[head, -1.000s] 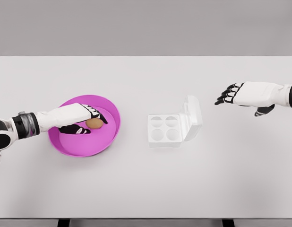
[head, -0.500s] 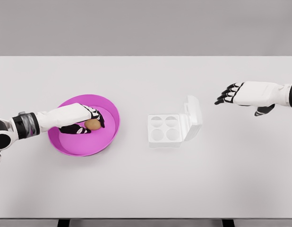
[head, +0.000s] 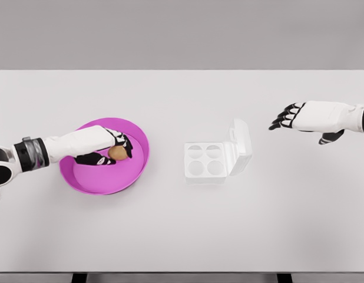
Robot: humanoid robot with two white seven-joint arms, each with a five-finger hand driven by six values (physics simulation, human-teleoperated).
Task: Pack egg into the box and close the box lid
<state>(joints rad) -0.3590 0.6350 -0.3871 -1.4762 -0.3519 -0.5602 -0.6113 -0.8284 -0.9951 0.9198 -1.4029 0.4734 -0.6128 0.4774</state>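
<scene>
egg (head: 116, 152): in the pink bowl (head: 88, 180), between left hand (head: 106, 148) fingers, seemingly gripped.
box (head: 207, 160): lid up, four cups empty.
right hand (head: 294, 115): fingers spread, holding nothing.
left: carry, place, close.

One table (head: 170, 230), white, fills the view. On it: one magenta bowl (head: 132, 174); one brown egg (head: 116, 152), inside that bowl; one white egg box (head: 210, 160) with one hinged lid (head: 241, 145), standing raised. The box has four round cups, two by two, all four empty. Two white arms are in view, one from each side, each ending in one five-finger hand: the left hand (head: 105, 147) over the bowl, the right hand (head: 303, 119) above the table's right side. Two dark table legs show at the bottom edge.
</scene>
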